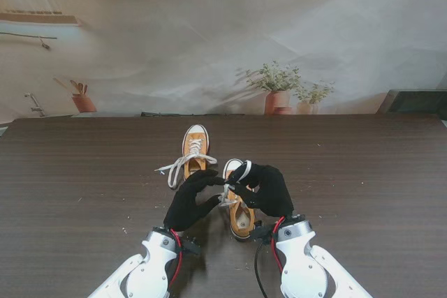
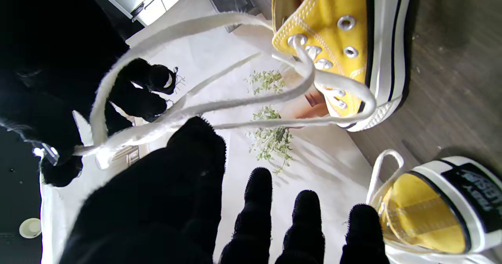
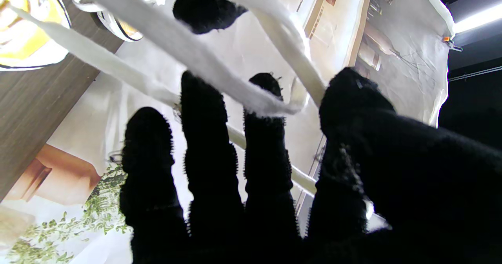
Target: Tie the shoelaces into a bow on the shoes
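Observation:
Two yellow sneakers stand on the dark wooden table. The farther shoe has loose white laces trailing to its left. Both black-gloved hands meet over the nearer shoe. My left hand reaches toward that shoe's white lace, its fingers straight. My right hand holds a lace strand against its thumb; a lace loop rises around it. The eyelets of the laced shoe show in the left wrist view, with the other shoe's heel close by.
A printed backdrop with potted plants hangs behind the table's far edge. A dark object sits at the far right corner. Small crumbs dot the wood near my arms.

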Controlling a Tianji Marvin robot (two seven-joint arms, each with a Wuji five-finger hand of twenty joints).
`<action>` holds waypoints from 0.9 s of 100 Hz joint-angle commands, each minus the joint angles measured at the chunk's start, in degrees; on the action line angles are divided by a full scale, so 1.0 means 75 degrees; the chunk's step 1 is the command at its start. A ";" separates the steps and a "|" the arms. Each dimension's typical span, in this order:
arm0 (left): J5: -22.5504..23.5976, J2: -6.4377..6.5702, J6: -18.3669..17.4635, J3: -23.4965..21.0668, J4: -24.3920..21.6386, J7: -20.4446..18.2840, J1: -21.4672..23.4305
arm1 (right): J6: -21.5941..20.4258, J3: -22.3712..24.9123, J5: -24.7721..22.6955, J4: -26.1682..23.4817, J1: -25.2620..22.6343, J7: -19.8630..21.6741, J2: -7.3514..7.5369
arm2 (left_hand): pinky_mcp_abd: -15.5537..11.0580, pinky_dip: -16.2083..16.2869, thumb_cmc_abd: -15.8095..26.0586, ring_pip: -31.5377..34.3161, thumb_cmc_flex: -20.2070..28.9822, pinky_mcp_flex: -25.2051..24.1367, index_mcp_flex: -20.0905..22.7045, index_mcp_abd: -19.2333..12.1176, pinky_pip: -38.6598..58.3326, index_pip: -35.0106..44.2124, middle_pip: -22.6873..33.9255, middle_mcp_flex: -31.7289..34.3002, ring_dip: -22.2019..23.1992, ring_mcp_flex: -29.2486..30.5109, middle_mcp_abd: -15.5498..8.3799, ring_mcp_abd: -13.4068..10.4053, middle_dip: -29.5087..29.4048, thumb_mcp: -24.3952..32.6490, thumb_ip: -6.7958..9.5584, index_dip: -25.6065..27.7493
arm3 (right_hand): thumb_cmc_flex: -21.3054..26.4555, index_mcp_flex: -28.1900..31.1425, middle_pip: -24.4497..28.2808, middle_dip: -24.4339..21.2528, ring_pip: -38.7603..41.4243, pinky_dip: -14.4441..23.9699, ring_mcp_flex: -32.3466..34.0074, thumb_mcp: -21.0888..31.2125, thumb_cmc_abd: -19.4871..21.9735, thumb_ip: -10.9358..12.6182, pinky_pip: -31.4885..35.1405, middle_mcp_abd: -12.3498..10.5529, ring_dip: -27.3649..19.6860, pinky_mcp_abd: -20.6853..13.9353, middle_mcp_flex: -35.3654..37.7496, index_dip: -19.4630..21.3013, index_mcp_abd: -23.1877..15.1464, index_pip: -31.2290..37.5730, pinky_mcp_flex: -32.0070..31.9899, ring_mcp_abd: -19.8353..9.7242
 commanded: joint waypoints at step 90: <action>0.0171 0.0174 0.0414 0.0220 -0.0208 -0.0793 -0.0102 | -0.0070 -0.0125 0.0050 -0.0055 -0.0019 0.0219 0.0049 | -0.0042 -0.0179 -0.0500 0.0053 0.0380 0.0132 0.0096 -0.0486 -0.0025 -0.0218 -0.0023 -0.0071 -0.0230 0.0033 -0.0134 -0.0057 -0.0131 0.0756 0.0108 -0.0054 | 0.0038 0.0089 0.0117 0.0124 0.0163 0.0093 0.0166 0.0296 -0.0072 0.0118 0.0215 -0.0247 0.0104 -0.0140 0.0384 0.0067 -0.0071 0.0063 0.0007 -0.0204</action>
